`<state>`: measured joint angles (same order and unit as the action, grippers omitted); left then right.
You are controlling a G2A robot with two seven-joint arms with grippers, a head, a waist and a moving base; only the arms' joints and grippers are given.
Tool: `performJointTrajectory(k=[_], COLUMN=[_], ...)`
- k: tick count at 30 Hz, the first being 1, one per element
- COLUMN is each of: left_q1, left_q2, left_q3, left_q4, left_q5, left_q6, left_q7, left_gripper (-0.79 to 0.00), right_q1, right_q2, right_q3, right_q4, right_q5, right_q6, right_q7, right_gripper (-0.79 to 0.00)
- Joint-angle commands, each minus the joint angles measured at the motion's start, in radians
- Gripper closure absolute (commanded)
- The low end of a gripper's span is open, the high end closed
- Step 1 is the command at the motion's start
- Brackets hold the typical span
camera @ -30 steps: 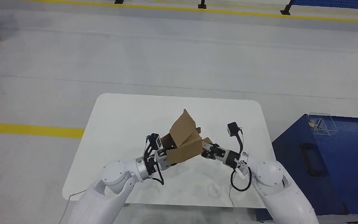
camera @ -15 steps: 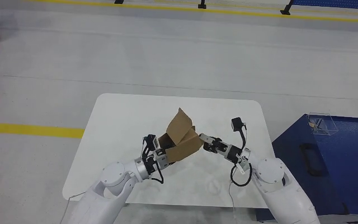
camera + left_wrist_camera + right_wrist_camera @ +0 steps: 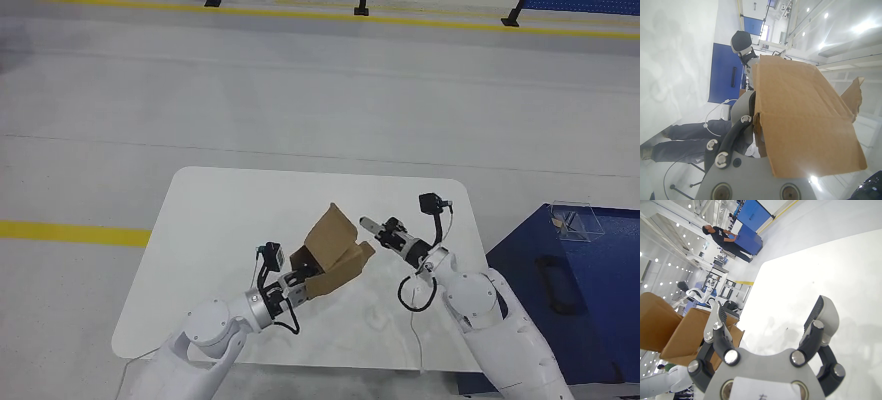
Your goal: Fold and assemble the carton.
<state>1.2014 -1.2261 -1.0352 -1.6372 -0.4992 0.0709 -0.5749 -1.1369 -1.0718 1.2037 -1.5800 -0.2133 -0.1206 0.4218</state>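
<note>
1. The left pincer [image 3: 297, 281] is clenched on the carton [image 3: 335, 250] — it bites the carton's near left end, the end closest to the robot. In the left wrist view one grey finger [image 3: 741, 113] lies with its dark pad against the cardboard edge, and the brown panel spreads away from it.
2. The right pincer [image 3: 770, 313] is released, its jaws spread wide with nothing between them. It hangs just beside the carton's right side, near the far corner. In the right wrist view one of its fingers crosses in front of the cardboard. Whether it touches the carton I cannot tell.
3. The carton sits between the two pincers, tilted. It is brown and partly folded — one flap stands up from its far side.
4. The table [image 3: 200, 250] lies under the carton, white, and reaches out past it on every side. Whether any corner of the carton rests on it I cannot tell.
5. A blue cabinet [image 3: 570, 290] stands well to the right of the carton, off the table, beyond the right arm.
</note>
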Motion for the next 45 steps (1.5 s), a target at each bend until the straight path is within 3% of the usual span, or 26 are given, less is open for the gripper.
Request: performJointTrajectory(k=[1,27,33,38,45], left_q1=[0.007,0.0,-0.004,-0.01,-0.028], left_q2=[0.0,-0.013,-0.014,-0.015,-0.018], left_q3=[0.001,-0.002,-0.018,-0.038,-0.059], left_q4=[-0.008,0.024,0.025,0.038,0.069], left_q5=[0.025,-0.031,-0.057,-0.141,-0.235], left_q6=[-0.004,0.053,0.041,0.031,0.015], left_q7=[0.018,0.031,0.004,-0.068,-0.157], left_gripper=[0.0,0.0,0.0,0.0,0.0], right_q1=[0.012,0.0,-0.004,-0.019,-0.039], right_q2=[-0.006,-0.041,-0.039,-0.033,-0.024], right_q3=[-0.023,-0.116,-0.051,0.038,0.041], right_q4=[0.013,0.0,0.001,0.029,0.07], right_q5=[-0.013,-0.079,0.028,0.255,0.28], right_q6=[0.005,0.034,0.017,0.037,0.092], right_q7=[-0.007,-0.024,-0.008,0.117,0.291], right_gripper=[-0.785,-0.785,-0.785,-0.785,-0.785])
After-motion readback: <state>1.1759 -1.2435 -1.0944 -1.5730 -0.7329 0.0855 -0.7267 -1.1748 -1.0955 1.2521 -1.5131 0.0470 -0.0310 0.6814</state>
